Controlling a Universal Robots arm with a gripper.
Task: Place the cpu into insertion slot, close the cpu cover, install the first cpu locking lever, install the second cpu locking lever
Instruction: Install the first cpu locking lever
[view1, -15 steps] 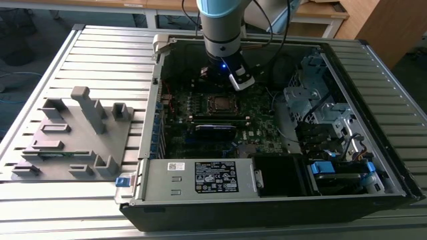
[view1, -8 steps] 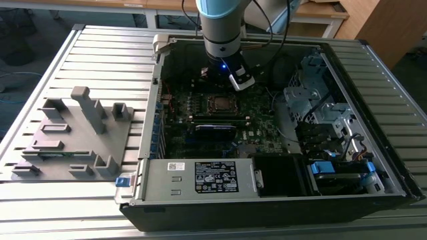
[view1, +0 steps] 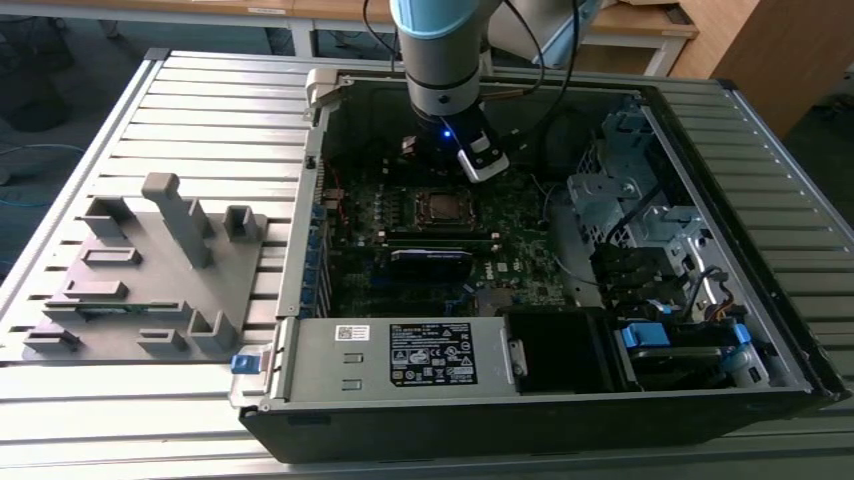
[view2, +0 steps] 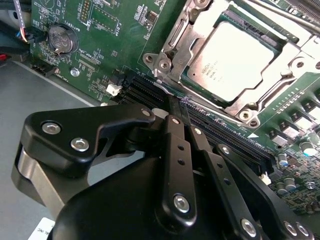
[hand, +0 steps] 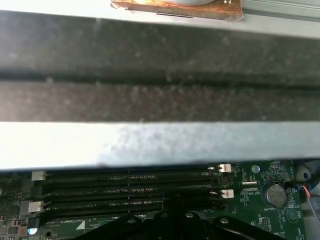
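Note:
The cpu (view2: 232, 57), with its dull silver top, lies in the insertion slot (view1: 441, 206) on the green motherboard. The cpu cover (view2: 176, 46), a silver metal frame, lies flat around the chip. A thin metal lever rod (view2: 280, 16) runs along the socket's far side. My gripper (view2: 181, 107) hangs just off the socket's edge, over the long black memory slots (hand: 125, 192). Its two black fingers (view2: 175, 150) meet at the tips with nothing visible between them. In the exterior view the gripper (view1: 443, 156) is low inside the case, behind the socket.
The open computer case (view1: 400, 440) lies on a slatted metal table. A drive cage and cables (view1: 641, 220) fill the exterior view's right. A grey fixture plate (view1: 147, 270) stands at the exterior view's left. A coin battery (hand: 274, 194) sits beside the memory slots.

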